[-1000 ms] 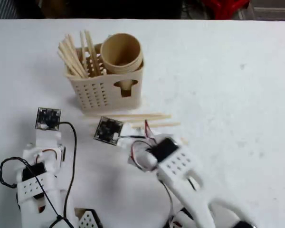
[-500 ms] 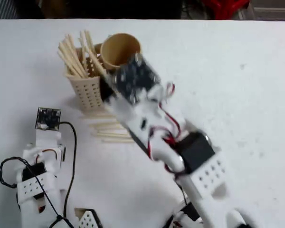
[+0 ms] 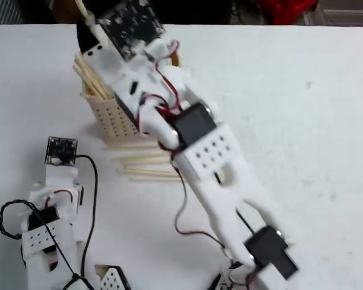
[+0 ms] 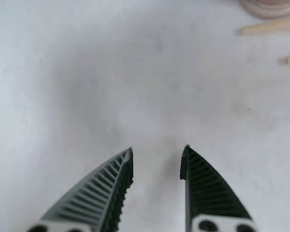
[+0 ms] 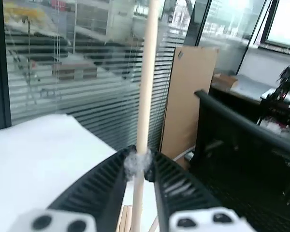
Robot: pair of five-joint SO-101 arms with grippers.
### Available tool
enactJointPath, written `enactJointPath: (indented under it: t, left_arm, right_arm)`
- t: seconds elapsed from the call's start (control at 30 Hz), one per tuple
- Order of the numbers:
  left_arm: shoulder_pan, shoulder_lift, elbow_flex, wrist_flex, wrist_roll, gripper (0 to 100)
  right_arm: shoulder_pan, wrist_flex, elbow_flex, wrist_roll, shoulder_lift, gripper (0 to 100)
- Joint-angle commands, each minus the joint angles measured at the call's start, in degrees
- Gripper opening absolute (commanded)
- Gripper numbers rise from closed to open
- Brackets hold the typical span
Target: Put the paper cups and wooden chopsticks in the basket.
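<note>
My right gripper is shut on one wooden chopstick, which stands upright between its fingers. In the high view the right gripper hangs above the far left corner of the beige slotted basket, and the held chopstick sticks up past the table's far edge. Several chopsticks lean in the basket. The arm covers the paper cups apart from a sliver of rim. More chopsticks lie flat in front of the basket. My left gripper is open just above bare table.
The left arm sits at the near left, short of the loose chopsticks. Two chopstick ends show beyond the left gripper. The right arm crosses the middle of the table diagonally. The table's right half is bare white surface.
The right arm rose from the table in front of the basket and swung up and to the far left over it with a chopstick. The loose chopsticks still lie where they were. The left arm stayed still.
</note>
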Motion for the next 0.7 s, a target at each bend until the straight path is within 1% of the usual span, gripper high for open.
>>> enactJointPath:
  t: [0.0,0.13,0.43,0.6,0.67]
  left_arm:
    - [-0.40,-1.10,-0.35,-0.97,0.53,17]
    - [-0.40,-1.10,-0.35,-0.97,0.53,17]
    - [-0.40,-1.10,-0.35,-0.97,0.53,17]
    - [-0.40,-1.10,-0.35,-0.97,0.53,17]
    - [-0.40,-1.10,-0.35,-0.97,0.53,17]
  right_arm:
    - [-1.10,-1.54,-5.10,-0.53,2.95,1.8]
    - [-1.89,-1.54,-5.27,-0.53,5.49,1.9]
    - [-1.98,0.48,-5.36,-0.53,5.58,2.8]
    - [-2.15,3.47,-5.45,-0.53,5.58,17.6]
    - [-1.98,4.53,-5.54,-0.53,5.32,19.0]
